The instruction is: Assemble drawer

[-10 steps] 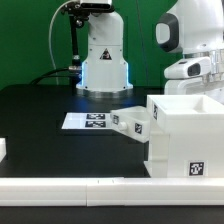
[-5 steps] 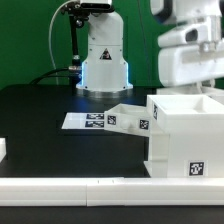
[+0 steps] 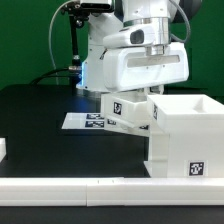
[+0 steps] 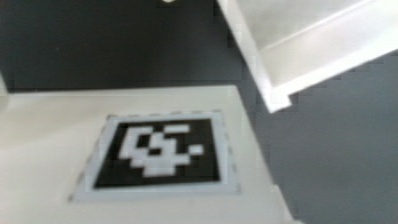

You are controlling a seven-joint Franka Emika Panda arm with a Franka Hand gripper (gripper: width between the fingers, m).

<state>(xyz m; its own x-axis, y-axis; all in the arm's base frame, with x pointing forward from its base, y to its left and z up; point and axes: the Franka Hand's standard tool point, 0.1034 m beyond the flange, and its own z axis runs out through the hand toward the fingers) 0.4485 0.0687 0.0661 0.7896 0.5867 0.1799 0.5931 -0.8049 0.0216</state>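
The large white cube housing [image 3: 186,135] stands open-topped at the exterior view's right, with a tag on its front. A small white box tray [image 3: 131,114] with a tag sits just left of it, tilted. My arm's white hand hangs right over this tray and hides most of my gripper [image 3: 140,96]; its fingers show partly just under the hand in the exterior view. The wrist view is filled by a white tagged face [image 4: 160,150] very close up, with another white part's edge [image 4: 302,50] beyond it. My gripper holds a second tray just above the first.
The marker board [image 3: 86,120] lies flat on the black table behind the tray. A white rail [image 3: 100,186] runs along the front edge. A small white piece [image 3: 3,149] sits at the left edge. The robot base [image 3: 100,68] stands at the back.
My arm has swung up from the right to the left and now hangs over the small tray. My gripper has carried in a second tray; the small tray there has not moved.
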